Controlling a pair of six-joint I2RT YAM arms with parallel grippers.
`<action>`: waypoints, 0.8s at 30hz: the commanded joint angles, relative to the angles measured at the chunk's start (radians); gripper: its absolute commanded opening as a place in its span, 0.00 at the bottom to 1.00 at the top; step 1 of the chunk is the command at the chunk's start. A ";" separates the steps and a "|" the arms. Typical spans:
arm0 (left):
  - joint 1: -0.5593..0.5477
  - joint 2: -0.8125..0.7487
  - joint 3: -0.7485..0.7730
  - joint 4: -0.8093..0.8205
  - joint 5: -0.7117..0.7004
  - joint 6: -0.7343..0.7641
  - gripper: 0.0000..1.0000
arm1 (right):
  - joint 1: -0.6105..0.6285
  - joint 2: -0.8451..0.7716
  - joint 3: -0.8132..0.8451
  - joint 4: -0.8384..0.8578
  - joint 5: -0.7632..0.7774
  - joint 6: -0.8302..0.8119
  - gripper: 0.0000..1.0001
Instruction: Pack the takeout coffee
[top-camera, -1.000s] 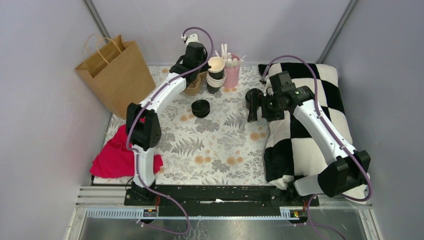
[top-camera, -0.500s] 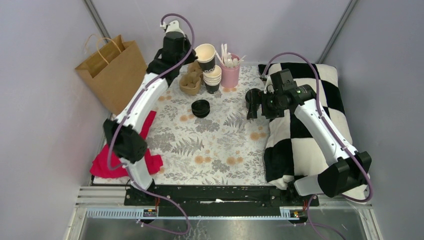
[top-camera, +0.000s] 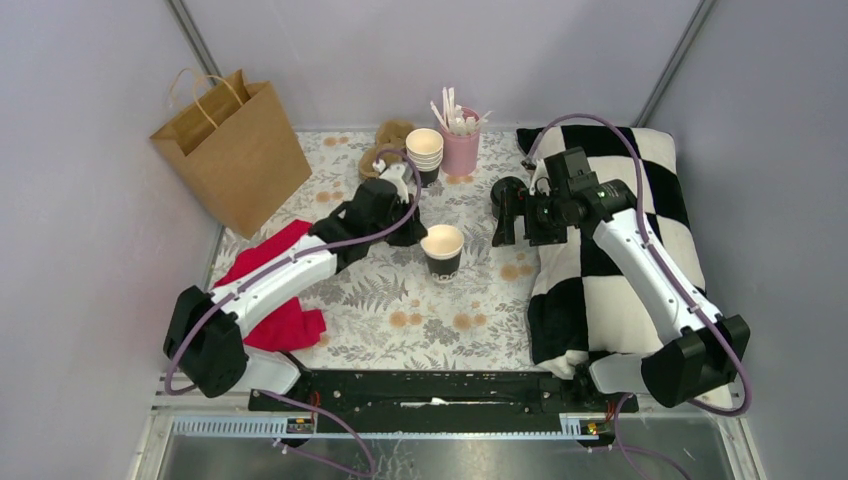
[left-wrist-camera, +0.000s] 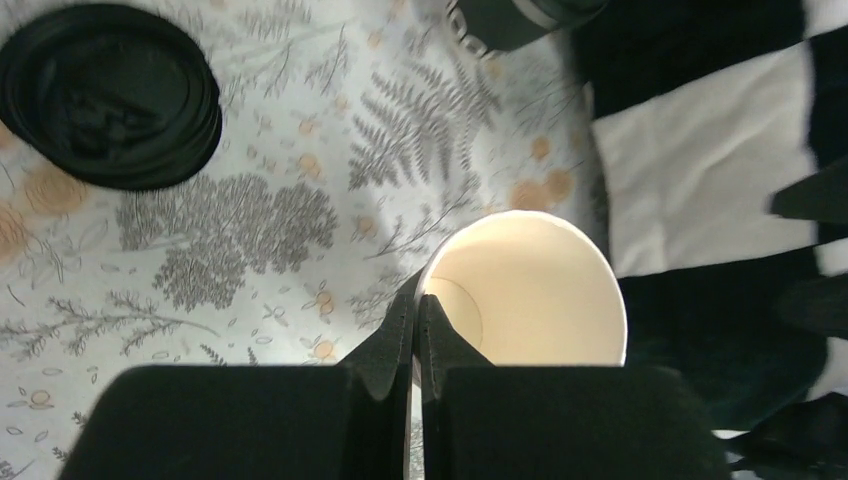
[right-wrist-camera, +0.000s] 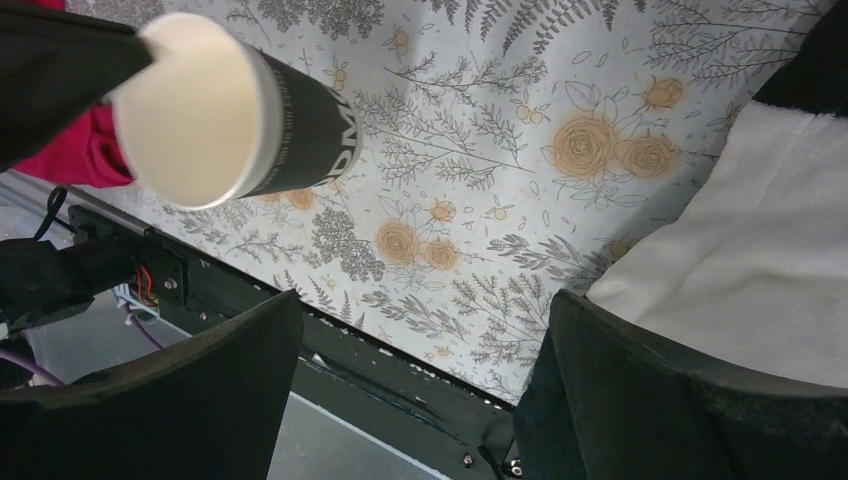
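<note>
There's the left gripper (left-wrist-camera: 418, 302) pinched tight on the wall of the cup (top-camera: 442, 250), one finger apparently inside the rim and one outside. The cup is mid-table on the flowered cloth (top-camera: 400, 300), open-topped, no lid on it (whether its base touches the cloth or hangs just above, I can't call). The right gripper (top-camera: 505, 215) hovers at the edge of the pillow (top-camera: 620, 280), jaws spread wide, nothing in them. This cup looks like empty paper, light and thin-walled, so I'd expect it to dent under a hard squeeze and tip at a nudge. The rolled rim is likely the stiffest place to pinch, the body the place for a wider wrap. The stack of lids (left-wrist-camera: 110, 95) lies nearby on the cloth, apart from the cup. There's open cloth on the near side, the pillow crowds the right, and the paper bag (top-camera: 232, 150) stands well off at far left
</note>
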 joint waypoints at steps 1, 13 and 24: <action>-0.013 0.007 -0.089 0.187 0.035 0.024 0.00 | -0.001 -0.066 -0.038 0.034 -0.045 0.032 1.00; -0.051 0.021 -0.236 0.286 -0.042 0.074 0.00 | -0.001 -0.121 -0.095 0.047 -0.072 0.087 1.00; -0.051 -0.044 -0.222 0.210 -0.019 0.106 0.46 | -0.001 -0.114 -0.098 0.060 -0.080 0.104 1.00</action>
